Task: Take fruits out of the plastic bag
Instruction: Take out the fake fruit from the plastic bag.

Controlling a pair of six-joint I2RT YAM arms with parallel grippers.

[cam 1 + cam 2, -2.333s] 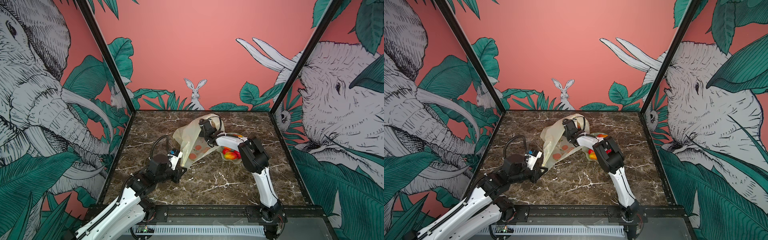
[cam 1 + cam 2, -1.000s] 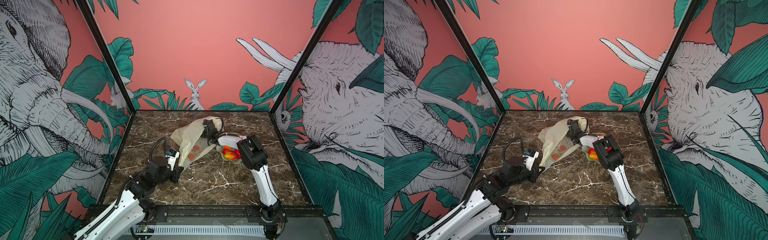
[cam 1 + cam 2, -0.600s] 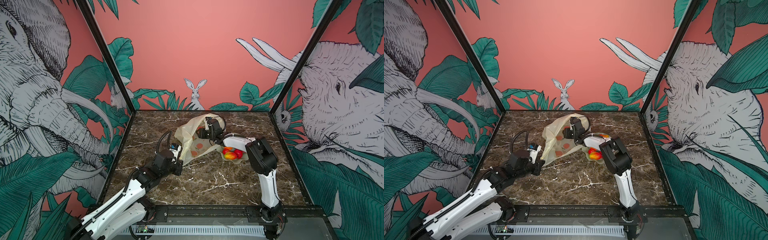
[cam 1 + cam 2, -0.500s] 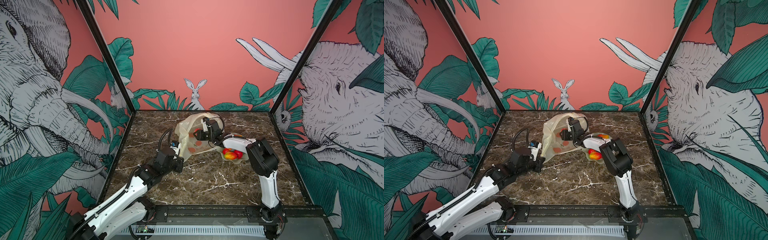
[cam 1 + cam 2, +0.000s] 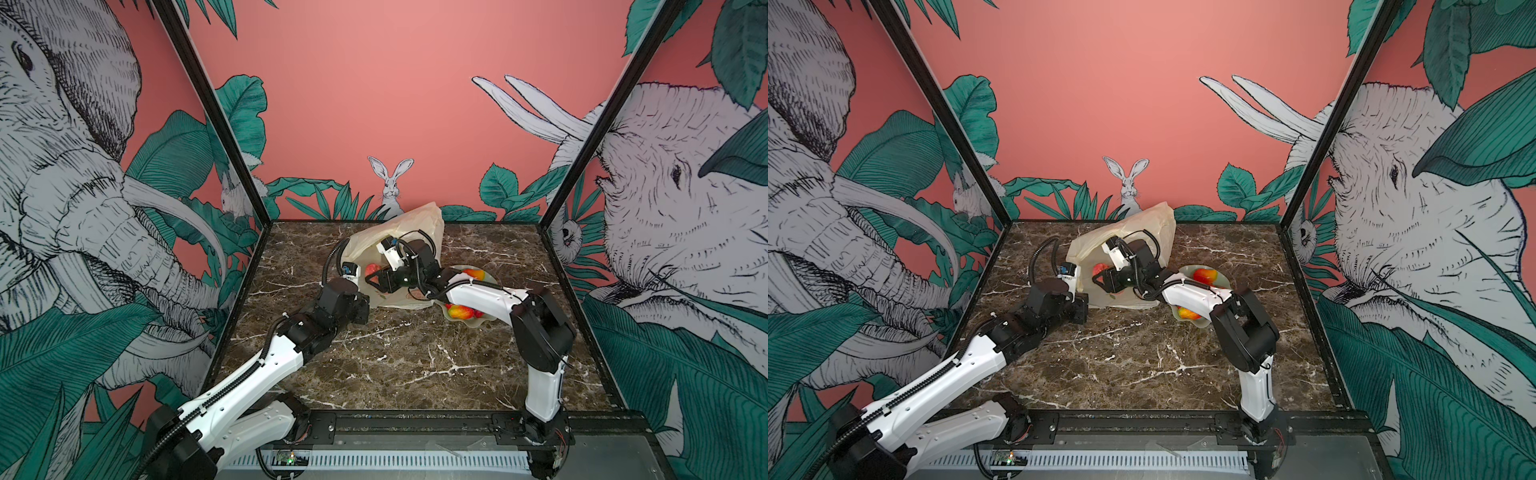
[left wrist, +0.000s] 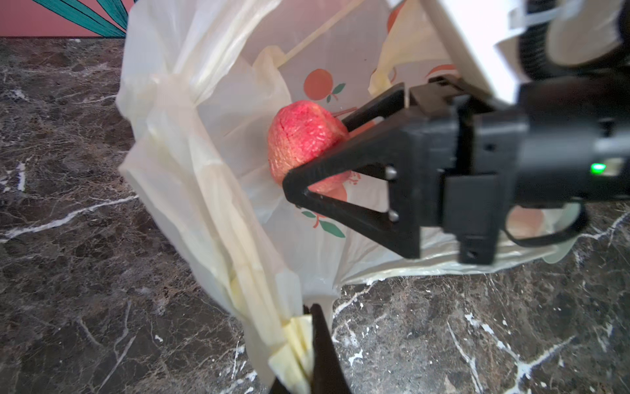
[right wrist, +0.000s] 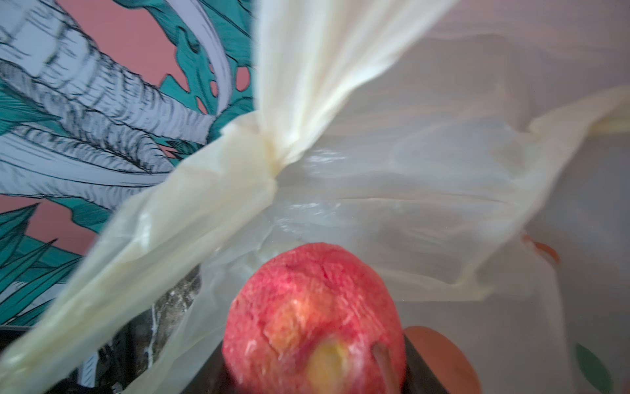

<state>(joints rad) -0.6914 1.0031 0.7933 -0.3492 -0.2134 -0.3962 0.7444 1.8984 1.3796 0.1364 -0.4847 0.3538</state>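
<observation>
Marble counter (image 5: 395,365) lay open in front of the bag (image 5: 422,226), walled by painted panels (image 5: 374,104). By the bag's edge, the left tool (image 6: 308,344) was clamped on its handle. Inside the bag's mouth, the right tool (image 6: 317,151) gripped a red peach (image 6: 300,136). Beside the bag, a dish (image 5: 1224,281) held other fruits (image 5: 1204,274).

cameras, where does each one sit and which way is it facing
both top views: high at the front, looking down toward the back wall over the table; both arms show, reaching the bag beside the dish
left wrist: low, facing the bag's mouth; the left hand pinches its edge, the right hand grips a red fruit
right wrist: at the bag's mouth, looking along its hand; only dark fingers beside the fruit show
shared: both wrist views show that fruit and bag
</observation>
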